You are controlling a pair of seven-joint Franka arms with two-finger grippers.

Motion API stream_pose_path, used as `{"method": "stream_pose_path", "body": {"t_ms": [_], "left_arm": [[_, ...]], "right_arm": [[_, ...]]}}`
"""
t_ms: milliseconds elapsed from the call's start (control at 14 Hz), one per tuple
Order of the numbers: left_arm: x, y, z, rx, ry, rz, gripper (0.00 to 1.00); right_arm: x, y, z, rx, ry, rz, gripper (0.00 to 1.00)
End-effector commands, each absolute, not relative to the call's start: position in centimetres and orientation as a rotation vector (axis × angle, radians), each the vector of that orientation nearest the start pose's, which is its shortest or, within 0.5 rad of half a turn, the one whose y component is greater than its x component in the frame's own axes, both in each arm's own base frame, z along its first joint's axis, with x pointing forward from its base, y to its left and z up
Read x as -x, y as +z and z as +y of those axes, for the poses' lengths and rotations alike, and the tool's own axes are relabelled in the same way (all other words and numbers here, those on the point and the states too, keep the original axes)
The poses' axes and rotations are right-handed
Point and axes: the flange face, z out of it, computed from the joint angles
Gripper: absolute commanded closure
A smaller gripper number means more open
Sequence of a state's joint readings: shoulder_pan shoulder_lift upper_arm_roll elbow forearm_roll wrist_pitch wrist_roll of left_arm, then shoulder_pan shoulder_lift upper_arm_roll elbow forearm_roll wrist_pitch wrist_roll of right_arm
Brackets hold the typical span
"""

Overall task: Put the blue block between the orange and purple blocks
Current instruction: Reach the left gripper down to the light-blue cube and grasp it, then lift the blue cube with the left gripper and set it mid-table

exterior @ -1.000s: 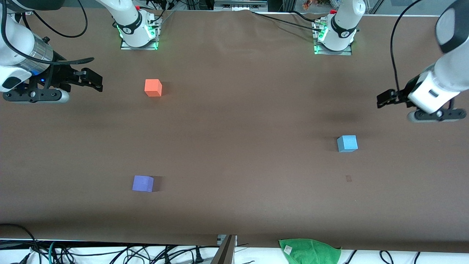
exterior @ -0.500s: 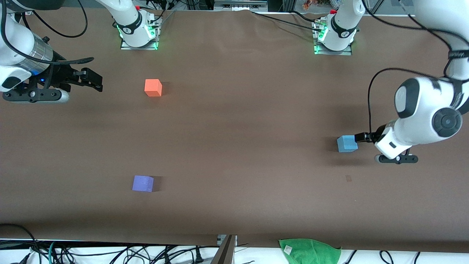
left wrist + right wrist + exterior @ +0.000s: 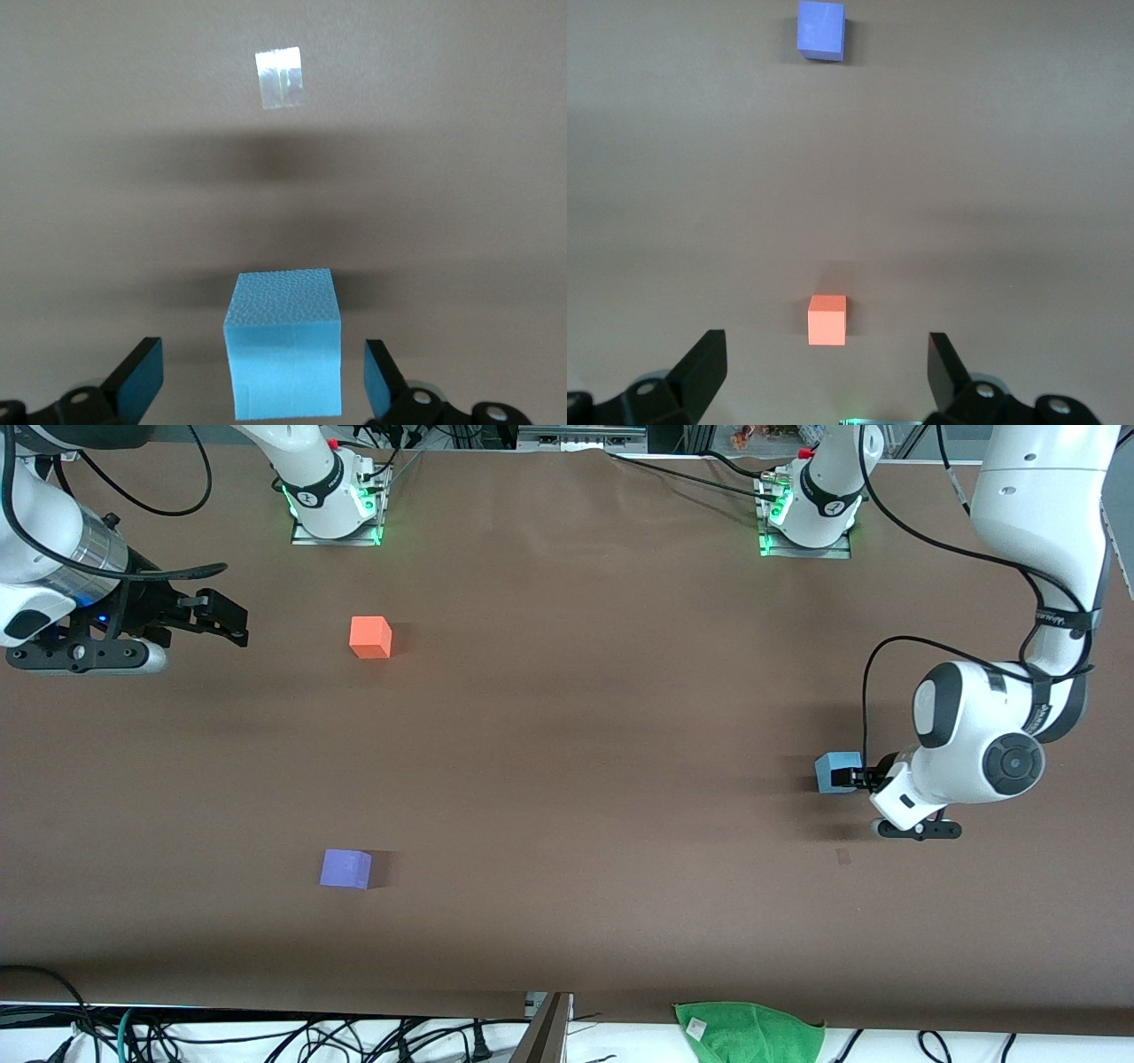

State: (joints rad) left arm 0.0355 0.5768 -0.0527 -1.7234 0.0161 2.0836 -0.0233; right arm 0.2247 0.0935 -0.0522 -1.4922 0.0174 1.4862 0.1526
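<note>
The blue block (image 3: 834, 771) sits on the brown table toward the left arm's end. My left gripper (image 3: 856, 779) is coming down above it, open. In the left wrist view the block (image 3: 285, 341) stands between the two spread fingers, with gaps on both sides, and the gripper (image 3: 261, 382) is not touching it. The orange block (image 3: 370, 637) and the purple block (image 3: 345, 868) sit toward the right arm's end, the purple one nearer the front camera. My right gripper (image 3: 232, 623) waits open high above the table. The right wrist view shows the gripper (image 3: 826, 361), the orange block (image 3: 827, 320) and the purple block (image 3: 820, 29).
A green cloth (image 3: 749, 1031) lies at the table's front edge. A small tape mark (image 3: 842, 856) is on the table just nearer the front camera than the blue block; it also shows in the left wrist view (image 3: 279, 77). The arm bases (image 3: 335, 509) stand at the back.
My left arm has swung in and down from the table's end to the blue block, and its open fingers are now above it. The right arm and all blocks have not moved.
</note>
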Motion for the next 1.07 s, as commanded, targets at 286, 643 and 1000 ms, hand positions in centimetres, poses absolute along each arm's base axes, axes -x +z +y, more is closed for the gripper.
{"method": "stream_pose_path", "body": {"t_ms": [286,643,1000], "left_arm": [[-63.5,19.9,-1.8,3.137,0.440,0.043,0.00],[-63.0,17.9,-3.0,3.123,0.503,0.078,0.56],[-63.6,19.4,-3.4,3.124,0.486,0.071,0.97]], "right_arm": [[-56.1,60.9,10.3,3.124,0.147,-0.026,0.00],[-56.1,60.9,10.2,3.125,0.151,-0.026,0.00],[-56.1,60.8,10.2,3.126,0.154,-0.026,0.00]]}}
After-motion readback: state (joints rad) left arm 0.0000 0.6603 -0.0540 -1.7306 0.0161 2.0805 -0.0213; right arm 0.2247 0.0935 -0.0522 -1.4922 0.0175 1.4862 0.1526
